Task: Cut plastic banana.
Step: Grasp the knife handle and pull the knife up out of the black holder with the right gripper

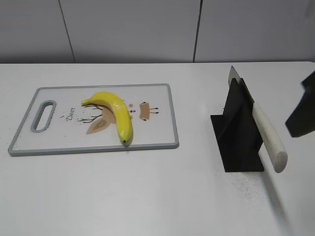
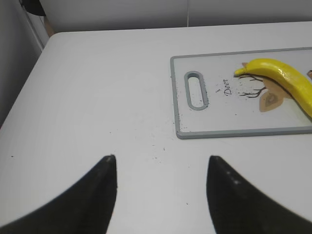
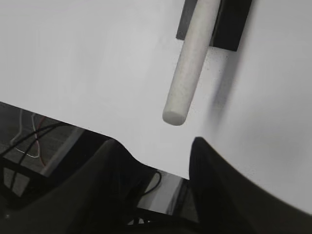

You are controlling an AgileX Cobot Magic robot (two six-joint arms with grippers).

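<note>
Exterior view: the banana [image 1: 114,113] lies whole on the board [image 1: 157,123], left on the white table [image 1: 157,196]. The knife [image 1: 268,136] sits in a black stand [image 1: 238,142] well to the right. The left pincer [image 2: 161,168] hangs open, empty, near the board; the right pincer [image 3: 153,151] gapes open just off the knife's handle [image 3: 187,73]

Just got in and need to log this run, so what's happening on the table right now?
Nothing is being handled yet. The plastic banana lies whole on the cutting board. The knife sits in its black stand to the right, white handle sticking out toward the table's front edge. The right gripper is open and hovers near the handle's end without touching it. The left gripper is open too, over bare table left of the board.
</note>
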